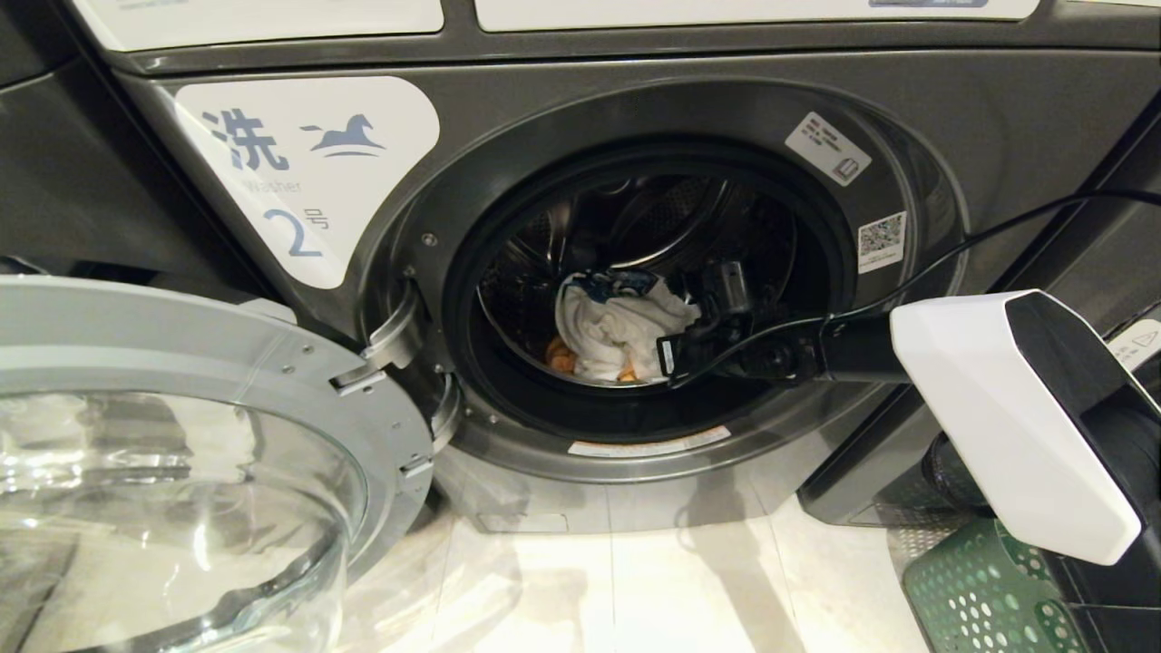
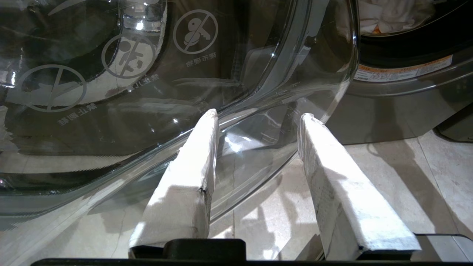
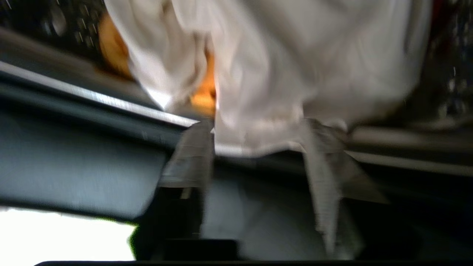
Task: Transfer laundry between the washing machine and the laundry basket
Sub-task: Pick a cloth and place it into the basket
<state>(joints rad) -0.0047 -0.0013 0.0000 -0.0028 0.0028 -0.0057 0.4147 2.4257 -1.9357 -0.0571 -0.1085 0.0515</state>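
Glass bulges out of the open door (image 1: 181,472) at my far left, and my left gripper (image 2: 258,118) sits parked just beside it, its taped fingers (image 2: 192,173) standing apart with nothing between them. Moving right, the washing machine (image 1: 562,118) gapes open; low in its drum (image 1: 653,227) lies the laundry (image 1: 617,331) — a crumpled white cloth over something orange, a dark blue piece on top. My right gripper (image 3: 258,123) reaches in over the drum's rim, fingers spread, white cloth lying between the tips — clamped or loose, I cannot tell. Farthest right stands the green perforated laundry basket (image 1: 970,589).
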